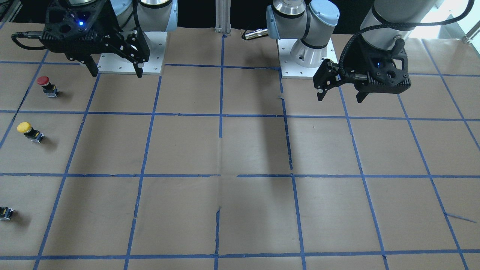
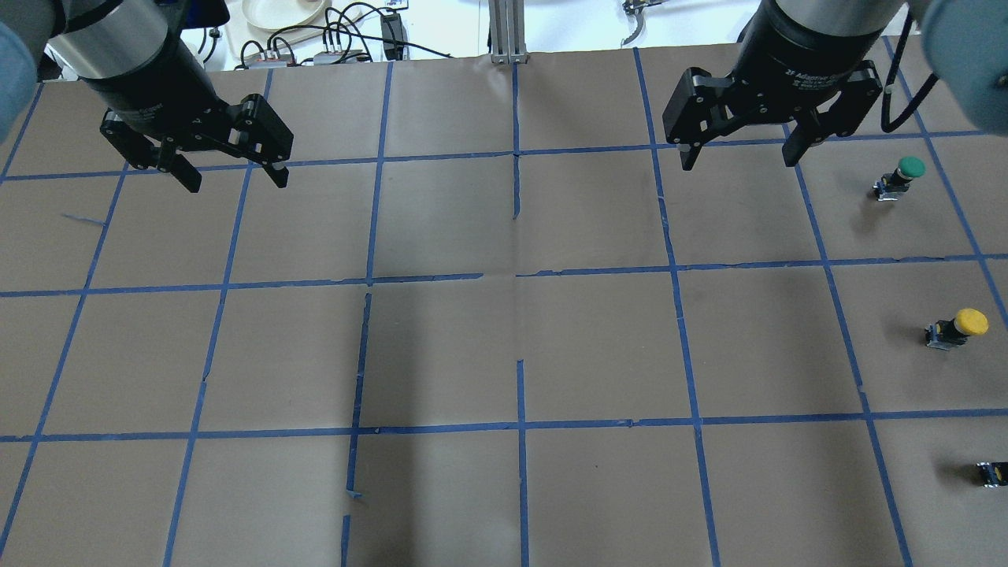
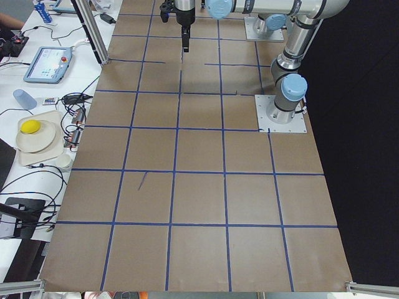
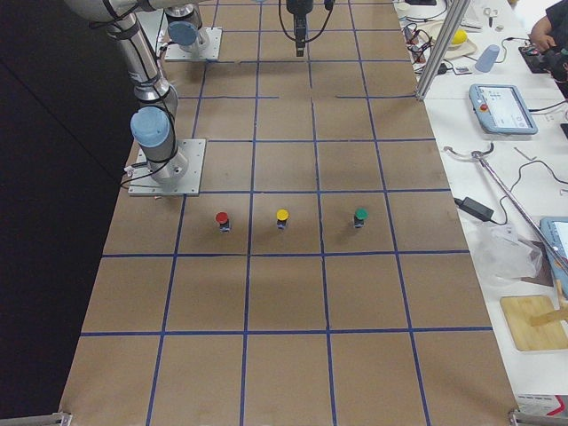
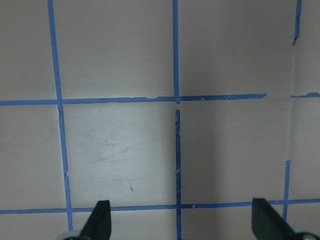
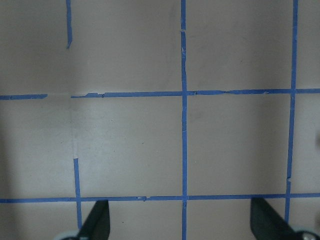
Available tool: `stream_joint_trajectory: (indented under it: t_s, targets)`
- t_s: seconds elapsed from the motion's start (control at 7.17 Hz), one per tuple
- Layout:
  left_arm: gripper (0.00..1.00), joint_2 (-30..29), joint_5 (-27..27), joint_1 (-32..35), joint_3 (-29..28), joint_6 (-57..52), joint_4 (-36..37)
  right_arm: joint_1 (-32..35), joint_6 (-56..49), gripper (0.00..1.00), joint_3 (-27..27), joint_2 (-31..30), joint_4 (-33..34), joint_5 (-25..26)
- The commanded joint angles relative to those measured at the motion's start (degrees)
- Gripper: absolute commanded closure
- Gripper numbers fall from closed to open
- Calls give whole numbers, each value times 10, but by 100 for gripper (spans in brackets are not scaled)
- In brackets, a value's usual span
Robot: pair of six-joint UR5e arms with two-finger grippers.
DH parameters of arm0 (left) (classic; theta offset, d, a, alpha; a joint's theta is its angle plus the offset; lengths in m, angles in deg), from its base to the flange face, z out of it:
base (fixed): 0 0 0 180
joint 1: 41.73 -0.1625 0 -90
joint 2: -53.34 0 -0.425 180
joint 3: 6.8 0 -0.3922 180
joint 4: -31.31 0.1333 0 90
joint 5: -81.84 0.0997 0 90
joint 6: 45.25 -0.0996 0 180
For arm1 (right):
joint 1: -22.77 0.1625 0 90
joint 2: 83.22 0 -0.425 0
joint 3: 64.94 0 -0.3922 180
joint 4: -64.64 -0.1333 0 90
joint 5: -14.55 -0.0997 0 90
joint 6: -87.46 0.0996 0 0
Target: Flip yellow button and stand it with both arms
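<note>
Yellow button (image 1: 30,132) — one item, on the table next to the red button (image 1: 47,85), between it and the green button (image 2: 902,177). Judged light and rigid, with a smooth cap that is likely slippery; take hold across the flat sides of the blocky black body. Right gripper (image 1: 116,73) and left gripper (image 1: 339,98): both spread wide, empty, raised well apart from the red button. Containers: plate (image 3: 48,147) off the table, far from the red button, holding a yellow lump (image 3: 30,127).

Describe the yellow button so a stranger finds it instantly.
Go to the robot's right end of the blue-gridded table. Three small push-buttons form a row there. The yellow button is the middle one, between the red button and the green button.
</note>
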Motion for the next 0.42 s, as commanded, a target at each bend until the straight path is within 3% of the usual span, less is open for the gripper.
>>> stream_joint_trajectory:
  t_s: [0.0, 0.28]
  targets:
    - [0, 0, 1, 0, 1, 6, 0, 0, -2, 1, 1, -1, 2, 0]
    - [0, 4, 2, 1, 4, 6, -1, 0, -2, 1, 1, -2, 2, 0]
